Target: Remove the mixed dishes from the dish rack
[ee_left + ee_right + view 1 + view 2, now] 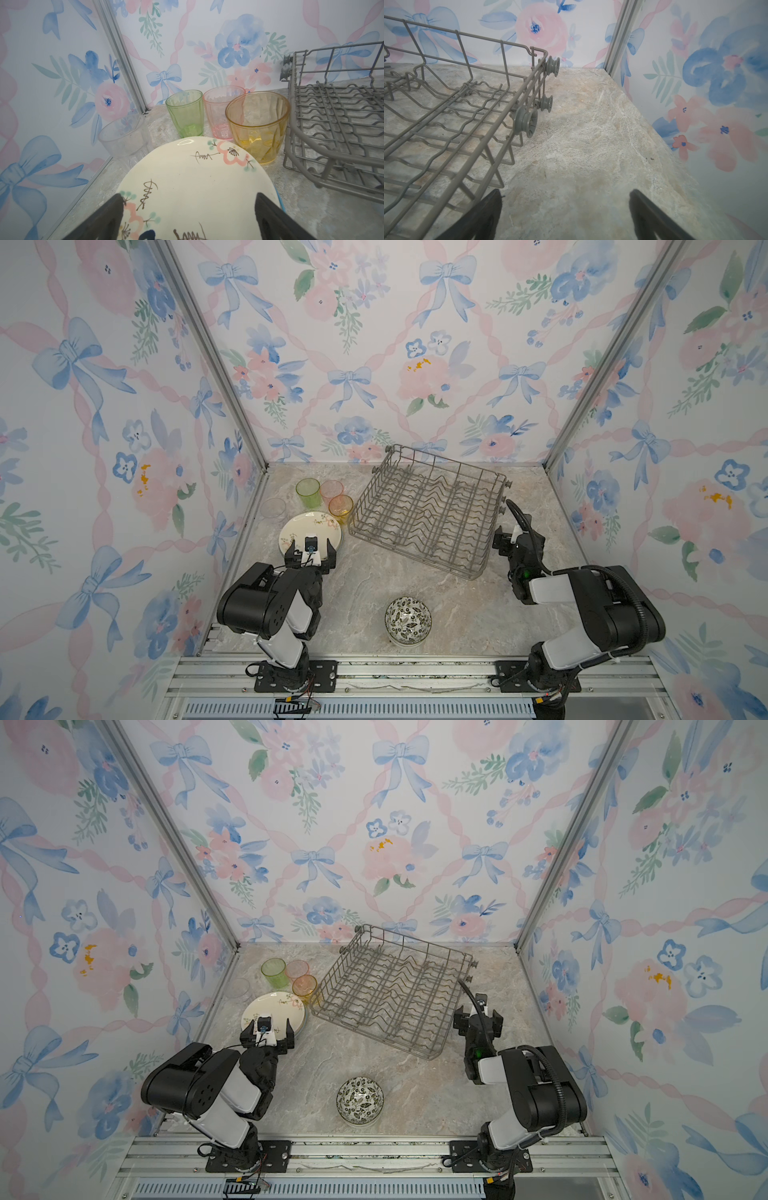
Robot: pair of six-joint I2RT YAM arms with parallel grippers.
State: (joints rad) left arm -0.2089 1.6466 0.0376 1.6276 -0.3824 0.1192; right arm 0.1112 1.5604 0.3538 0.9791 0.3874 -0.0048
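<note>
**Now the dishes sit on the table, outside the rack**

The dish rack (428, 510) is at the back of the table (374, 593), from the middle toward the right. It is turned a little crooked. Its grey wires are bare. Little wheels (527, 122) stick out from its right side.

The cups stand close together in the back left corner, all the right way up. There is a green cup (308, 492), a pink cup (331, 489), an orange cup (340, 508) and a clear cup (273, 509). The orange cup is just beside the rack's left side. The clear cup is nearest the left edge.

In front of the cups, by the left edge, lies a cream plate (309, 531) with pink flowers. A blue rim (278, 199) peeks out from under it, so it lies on top of something else.

A bowl (408, 621) with black leaves painted on it sits near the middle of the front edge, well apart from the rest.

The left gripper (189, 195) hangs over the near side of the cream plate. Its fingers (112, 216) are spread wide and hold nothing.

The right gripper (565, 193) is over bare table just beside the rack's right side, near the right edge. It is wide open too, with nothing in it.
</note>
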